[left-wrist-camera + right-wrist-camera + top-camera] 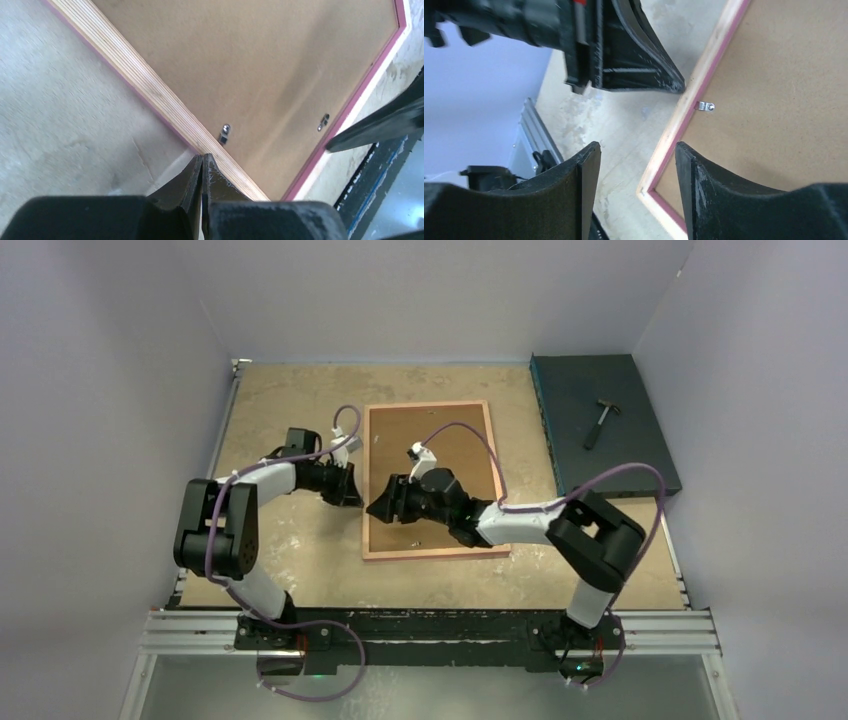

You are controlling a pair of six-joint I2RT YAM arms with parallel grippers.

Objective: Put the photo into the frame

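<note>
The frame [440, 554] lies back-up in the middle of the table, showing light wood rails with a pink inner edge. The brown backing board [455, 455] fills it. The photo is hidden. My left gripper [354, 498] is shut on nothing, its tips [202, 157] at the outer side of the frame's left rail [150, 87]. My right gripper [376, 508] stands open over that same rail near the frame's near-left corner, one finger above the table and one above the board [638, 146]. A small metal tab [705, 106] lies on the board beside the rail [704, 75].
A dark mat [580, 380] lies at the back right with a hammer [600, 422] on it. Several metal tabs [225, 133] [323, 121] sit on the board's edges. Grey walls close in three sides, and an aluminium rail [430, 630] runs along the near edge.
</note>
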